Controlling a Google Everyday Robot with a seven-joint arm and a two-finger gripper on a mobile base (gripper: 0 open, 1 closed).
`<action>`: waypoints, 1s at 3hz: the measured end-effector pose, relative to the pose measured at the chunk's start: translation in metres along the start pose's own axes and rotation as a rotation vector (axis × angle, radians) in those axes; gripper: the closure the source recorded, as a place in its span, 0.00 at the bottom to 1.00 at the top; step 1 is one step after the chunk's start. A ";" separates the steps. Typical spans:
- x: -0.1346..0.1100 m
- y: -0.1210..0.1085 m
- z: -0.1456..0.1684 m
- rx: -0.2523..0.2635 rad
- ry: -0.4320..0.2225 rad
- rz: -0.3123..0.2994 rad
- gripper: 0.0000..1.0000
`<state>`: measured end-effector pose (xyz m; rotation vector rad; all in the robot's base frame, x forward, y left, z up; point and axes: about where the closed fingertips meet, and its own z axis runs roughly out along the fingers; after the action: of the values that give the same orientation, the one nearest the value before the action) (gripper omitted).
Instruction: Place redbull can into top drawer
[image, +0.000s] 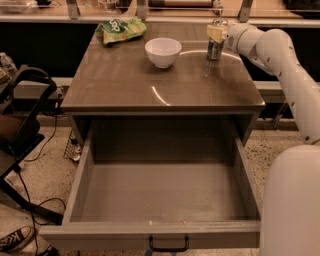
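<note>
The redbull can (215, 50), slim and silver-blue, is upright at the back right of the cabinet top. My gripper (216, 33) reaches in from the right on the white arm, and its yellowish fingers (213, 32) are closed around the can's upper part. I cannot tell whether the can's base rests on the top or hangs just above it. The top drawer (165, 234) is pulled fully open below, with a grey front and a small black handle (169, 246). Nothing lies inside it.
A white bowl (163, 51) stands at the back middle of the cabinet top (150, 90). A green snack bag (121, 29) lies at the back left. My white arm (290, 65) and base (292, 205) fill the right side. A black chair frame (25, 125) and cables are on the left.
</note>
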<state>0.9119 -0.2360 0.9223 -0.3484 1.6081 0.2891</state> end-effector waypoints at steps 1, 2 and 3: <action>-0.039 0.010 -0.022 -0.006 0.005 -0.067 1.00; -0.064 0.018 -0.049 -0.005 0.015 -0.103 1.00; -0.087 0.031 -0.092 -0.015 0.020 -0.138 1.00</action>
<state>0.8201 -0.2390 1.0148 -0.4724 1.5935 0.1925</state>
